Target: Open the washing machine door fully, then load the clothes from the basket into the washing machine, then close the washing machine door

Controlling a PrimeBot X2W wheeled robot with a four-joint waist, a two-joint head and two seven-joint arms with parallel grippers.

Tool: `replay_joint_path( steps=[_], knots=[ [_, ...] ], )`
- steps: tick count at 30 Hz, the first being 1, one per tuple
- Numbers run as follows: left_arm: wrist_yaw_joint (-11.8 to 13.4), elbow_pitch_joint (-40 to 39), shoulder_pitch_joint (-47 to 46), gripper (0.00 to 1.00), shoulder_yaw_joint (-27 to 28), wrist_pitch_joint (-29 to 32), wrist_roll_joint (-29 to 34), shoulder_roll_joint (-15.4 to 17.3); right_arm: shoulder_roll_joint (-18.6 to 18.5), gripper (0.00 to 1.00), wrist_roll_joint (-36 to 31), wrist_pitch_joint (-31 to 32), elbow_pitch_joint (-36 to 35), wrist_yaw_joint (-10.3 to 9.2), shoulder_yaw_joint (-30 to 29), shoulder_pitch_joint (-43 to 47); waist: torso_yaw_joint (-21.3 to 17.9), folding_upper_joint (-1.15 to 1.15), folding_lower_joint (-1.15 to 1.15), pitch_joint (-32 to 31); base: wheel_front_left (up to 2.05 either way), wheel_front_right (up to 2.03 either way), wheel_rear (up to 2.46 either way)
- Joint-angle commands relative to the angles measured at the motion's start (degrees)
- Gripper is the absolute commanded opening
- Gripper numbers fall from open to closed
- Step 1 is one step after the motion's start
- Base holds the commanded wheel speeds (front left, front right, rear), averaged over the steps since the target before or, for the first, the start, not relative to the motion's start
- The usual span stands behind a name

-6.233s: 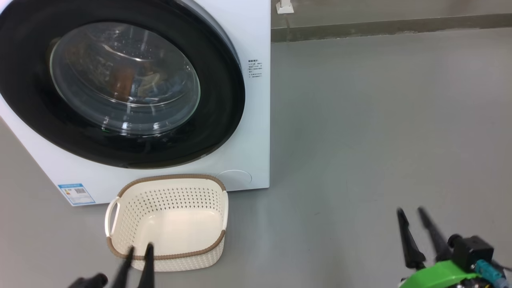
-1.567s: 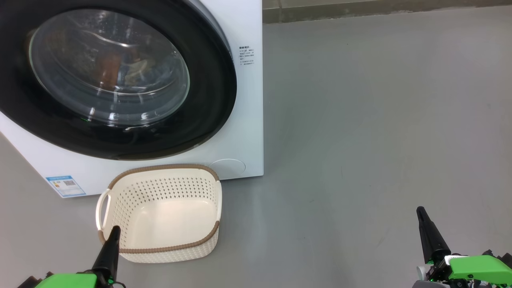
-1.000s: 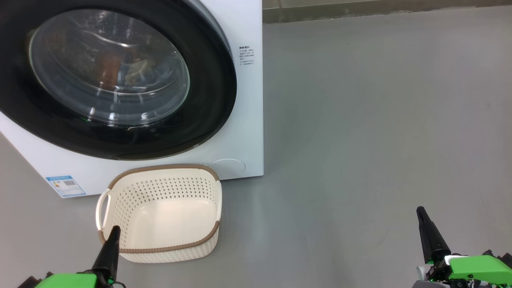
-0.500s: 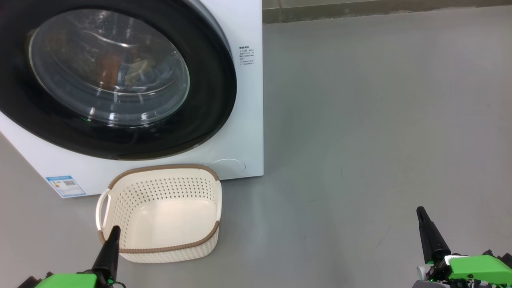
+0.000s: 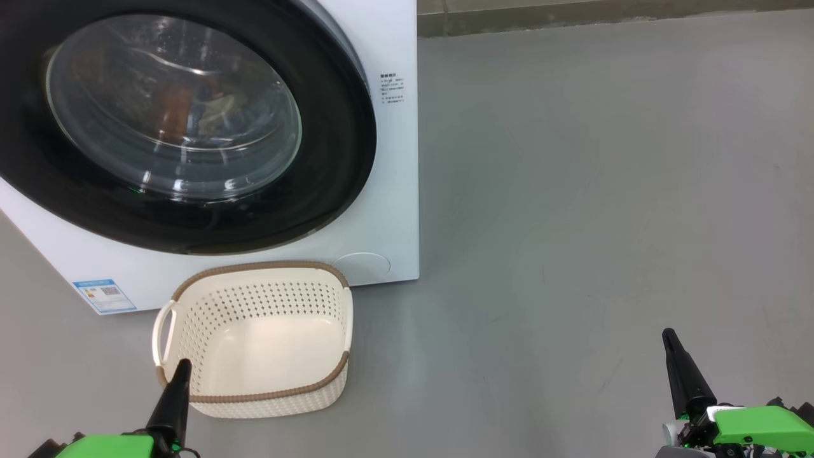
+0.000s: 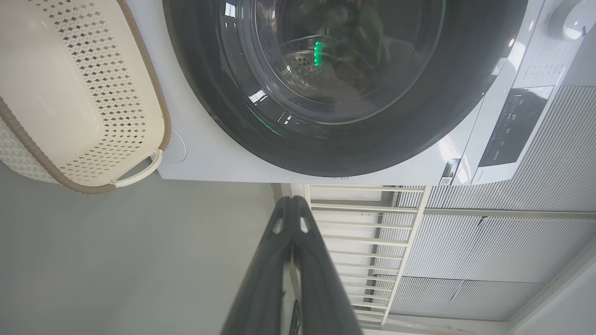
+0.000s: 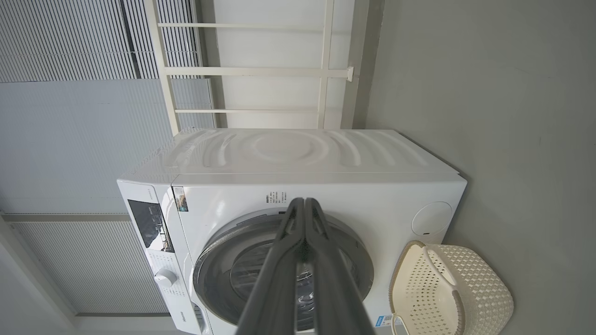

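The white washing machine (image 5: pixel 388 191) (image 7: pixel 279 153) stands at the upper left, and its round black-rimmed door (image 5: pixel 343 127) (image 6: pixel 419 135) (image 7: pixel 358 260) lies flat against its front. Behind the glass, cloth in orange and cream, the clothes (image 5: pixel 203 114), shows dimly in the drum. On the floor in front sits the cream basket (image 5: pixel 254 340) (image 6: pixel 70 93) (image 7: pixel 456 288) with nothing in it. My left gripper (image 5: pixel 182 364) (image 6: pixel 291 200) is shut and empty, its tip over the basket's near left rim. Far off at the lower right, my right gripper (image 5: pixel 668 334) (image 7: pixel 303 201) is shut and empty.
Grey floor (image 5: pixel 572 191) stretches wide to the right of the machine. A dark skirting strip (image 5: pixel 604 19) runs along the far wall. Behind the machine are white rails (image 7: pixel 260 70) and slatted panels (image 6: pixel 512 242).
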Motion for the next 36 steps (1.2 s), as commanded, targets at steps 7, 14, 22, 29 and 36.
replay_joint_path(
  steps=[7,14,22,29,36],
  knots=[
    [-0.17,-1.67,-2.38,0.00,2.04,0.35,-0.37,0.73,-0.66,0.00,0.21,0.44,-1.69,-0.05,1.32,-2.58,0.00,0.00,0.00,0.00,0.00,0.00,0.00],
    [-0.17,-1.67,-2.38,0.00,2.05,0.35,-0.37,0.72,-0.66,0.00,0.21,0.44,-1.69,-0.05,1.32,-2.58,0.00,0.00,0.00,0.00,0.00,0.00,0.00],
    [-0.17,-1.67,-2.38,0.00,2.05,0.36,-0.36,0.72,-0.66,0.00,0.21,0.44,-1.69,-0.05,1.32,-2.58,0.00,0.00,0.00,0.00,0.00,0.00,0.00],
    [-0.17,-1.67,-2.38,0.00,2.06,0.36,-0.36,0.71,-0.66,0.00,0.22,0.44,-1.69,-0.05,1.32,-2.58,0.00,0.00,0.00,0.00,0.00,0.00,0.00],
    [-0.17,-1.67,-2.38,0.00,2.06,0.36,-0.35,0.71,-0.66,0.00,0.22,0.44,-1.69,-0.05,1.32,-2.58,0.00,0.00,0.00,0.00,0.00,0.00,0.00]
  ],
)
